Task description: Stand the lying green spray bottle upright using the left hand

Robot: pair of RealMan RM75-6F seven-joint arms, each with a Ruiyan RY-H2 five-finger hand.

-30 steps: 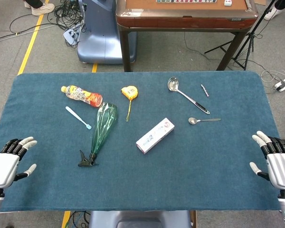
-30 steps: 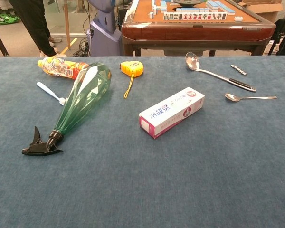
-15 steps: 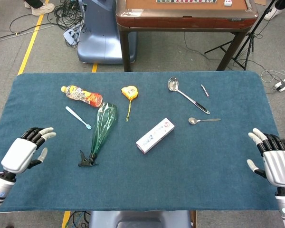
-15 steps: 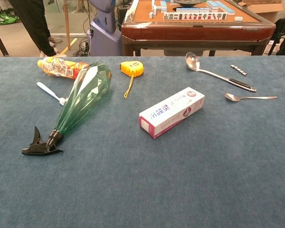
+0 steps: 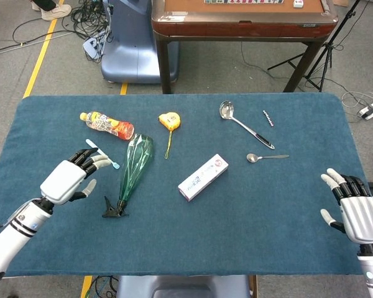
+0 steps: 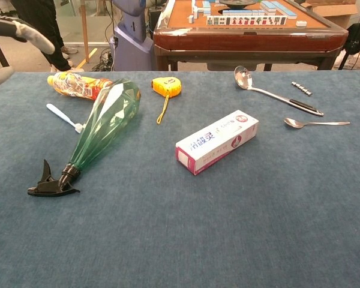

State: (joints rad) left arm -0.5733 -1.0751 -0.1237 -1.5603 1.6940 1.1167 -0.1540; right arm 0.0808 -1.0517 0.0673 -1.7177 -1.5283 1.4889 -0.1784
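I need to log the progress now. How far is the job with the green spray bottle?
Nothing looks done: the green spray bottle lies flat on the table, black trigger head toward the robot. In hand: the left hand hovers open beside the bottle, not touching it. Left: grip the bottle and stand it upright. The right hand is open at the table's edge.

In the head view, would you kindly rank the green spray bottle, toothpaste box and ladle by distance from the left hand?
1. Green spray bottle, just right of the left hand.
2. Toothpaste box, mid-table.
3. Ladle, far right side.
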